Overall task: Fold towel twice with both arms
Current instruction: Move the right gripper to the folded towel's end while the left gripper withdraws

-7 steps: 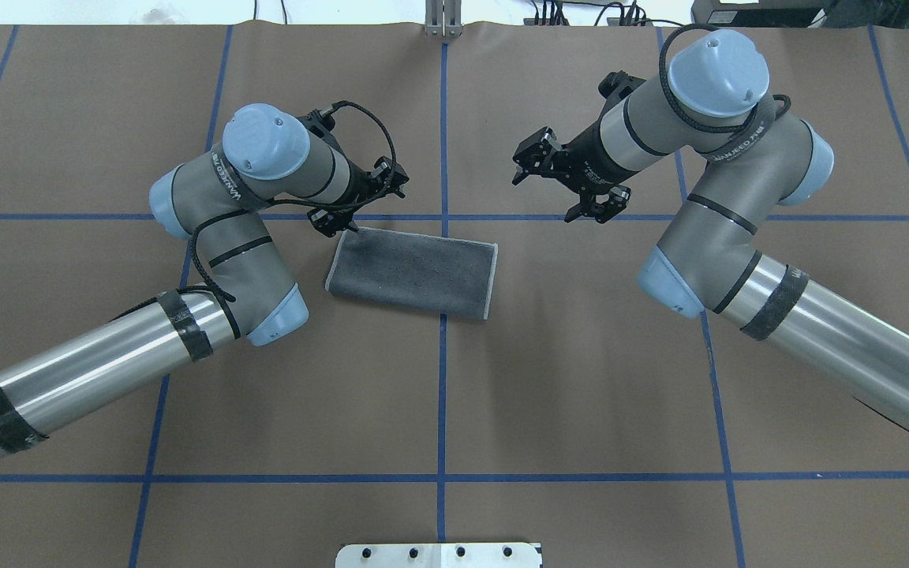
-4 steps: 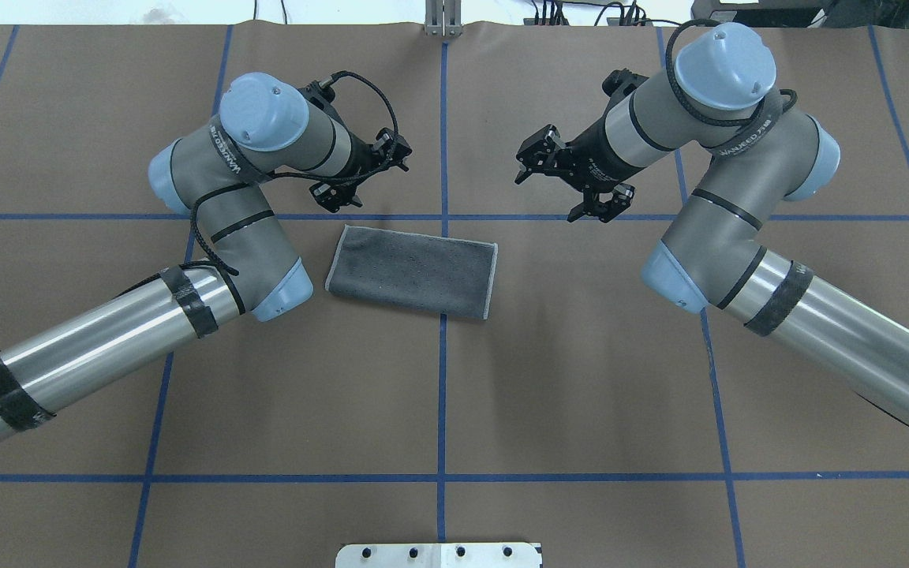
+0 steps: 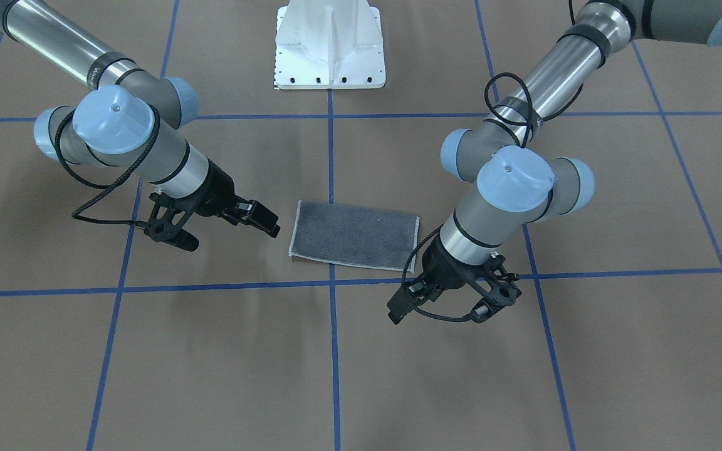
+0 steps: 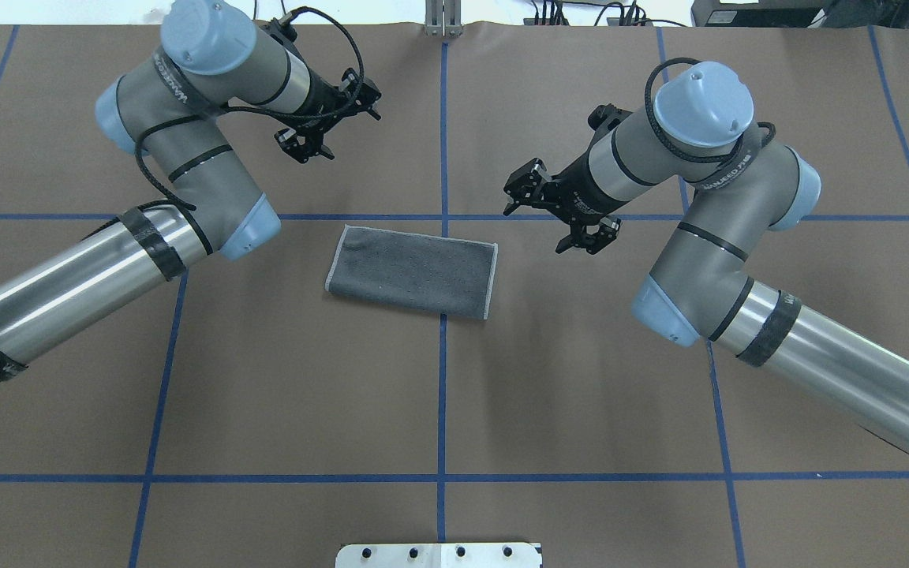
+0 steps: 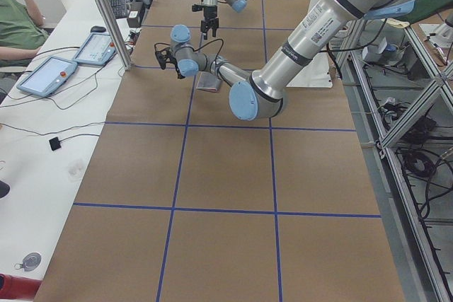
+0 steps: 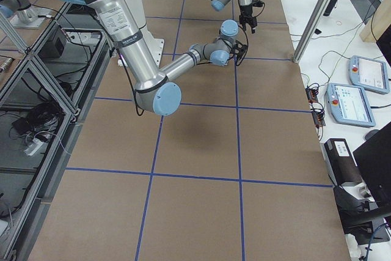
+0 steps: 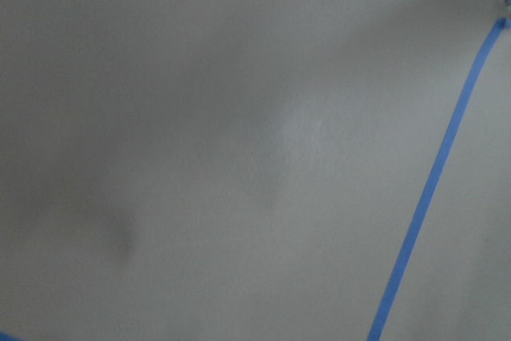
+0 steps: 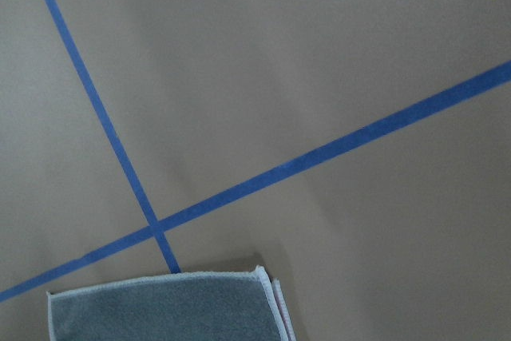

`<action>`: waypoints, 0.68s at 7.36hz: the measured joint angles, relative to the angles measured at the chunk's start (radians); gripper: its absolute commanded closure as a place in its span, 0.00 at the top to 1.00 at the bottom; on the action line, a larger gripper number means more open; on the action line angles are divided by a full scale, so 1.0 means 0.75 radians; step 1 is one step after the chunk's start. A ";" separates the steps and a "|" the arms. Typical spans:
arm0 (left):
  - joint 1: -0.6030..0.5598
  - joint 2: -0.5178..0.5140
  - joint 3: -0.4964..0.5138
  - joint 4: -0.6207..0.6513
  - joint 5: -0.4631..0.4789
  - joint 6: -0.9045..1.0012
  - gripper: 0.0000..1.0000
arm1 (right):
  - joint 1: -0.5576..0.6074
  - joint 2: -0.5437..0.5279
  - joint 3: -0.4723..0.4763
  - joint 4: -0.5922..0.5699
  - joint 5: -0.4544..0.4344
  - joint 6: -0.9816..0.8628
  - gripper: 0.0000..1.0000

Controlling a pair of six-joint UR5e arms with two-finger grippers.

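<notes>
Your towel (image 4: 412, 272) is lying folded, grey face up, on the worktop (image 4: 581, 379); left tool (image 4: 334, 121) and right tool (image 4: 549, 213) are hovering, jaws parted, clear of its edges.

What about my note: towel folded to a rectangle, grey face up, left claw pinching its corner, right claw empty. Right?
The left claw is not pinching the towel; it hangs open, clear of it, in the overhead exterior view. The rest stands: folded rectangle, grey face up, right claw empty.
</notes>
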 measured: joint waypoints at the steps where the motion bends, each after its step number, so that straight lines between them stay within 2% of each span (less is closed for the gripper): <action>1: -0.027 0.003 0.001 0.001 -0.029 0.030 1.00 | -0.044 0.007 0.000 -0.016 -0.042 0.028 0.99; 5: -0.044 0.009 0.006 0.000 -0.047 0.061 1.00 | -0.187 0.065 -0.005 -0.165 -0.186 0.046 0.99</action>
